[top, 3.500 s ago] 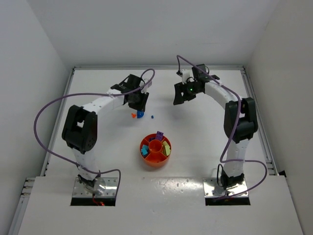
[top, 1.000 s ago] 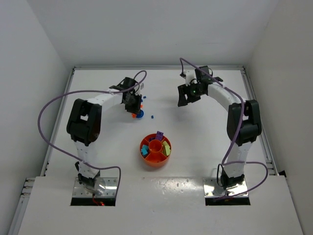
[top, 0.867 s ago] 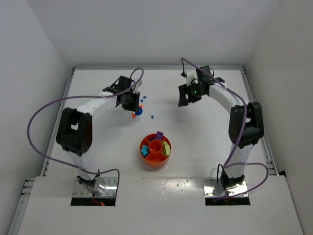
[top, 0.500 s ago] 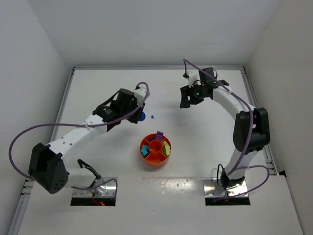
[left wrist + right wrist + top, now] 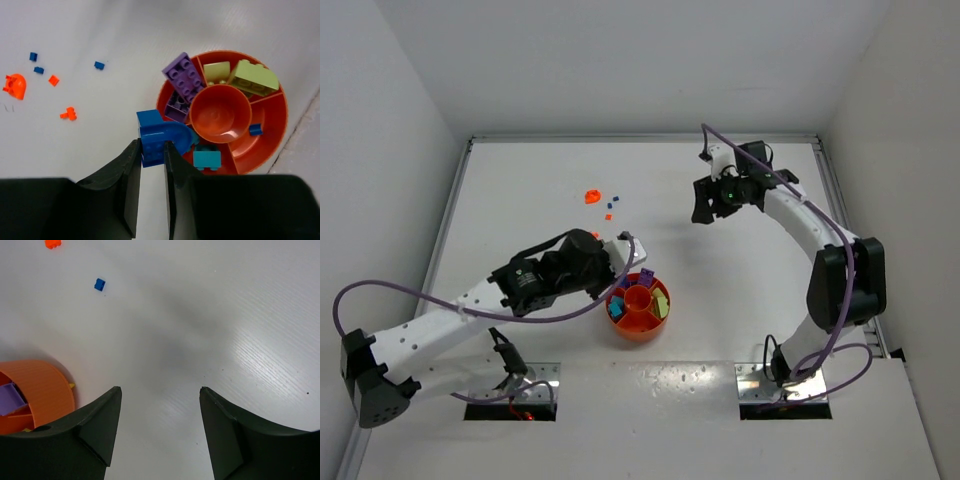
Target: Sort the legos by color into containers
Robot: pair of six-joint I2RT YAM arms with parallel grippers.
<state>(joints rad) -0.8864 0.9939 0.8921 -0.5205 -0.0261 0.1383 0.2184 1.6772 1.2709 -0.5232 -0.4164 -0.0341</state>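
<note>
We see the left hand (image 5: 151, 148) pinching a glossy blue brick (image 5: 154, 136) between its two flat black fingers (image 5: 129, 172). The brick is a studded square block with a rounded, quarter-curved end. In the left wrist view it sits over the rim of the round orange tray (image 5: 274, 137); we cannot tell whether it touches the tray. The tray is smooth plastic inside and ribbed on its outer wall (image 5: 42, 382), with a round central cup (image 5: 220, 114) ringed by wedge sections. One wedge holds purple bricks (image 5: 183, 75), studded and tilted against the rim. The next holds two pale green bricks (image 5: 253, 78) with stud tops. Another holds a tiny blue brick (image 5: 255, 129), and a teal brick (image 5: 207, 159) lies in a wedge beside the cup. Loose pieces are scattered on the matte white table (image 5: 740, 270), well apart from the tray: an orange rounded piece (image 5: 15, 86), small orange bits (image 5: 69, 114) and small blue bits (image 5: 99, 65). The right hand (image 5: 160, 391) is spread wide with nothing between its fingers, over bare table with fine streaked grain. A tiny blue cube (image 5: 99, 284) lies ahead of it. From the top view the right hand (image 5: 710, 203) is far from the tray.
</note>
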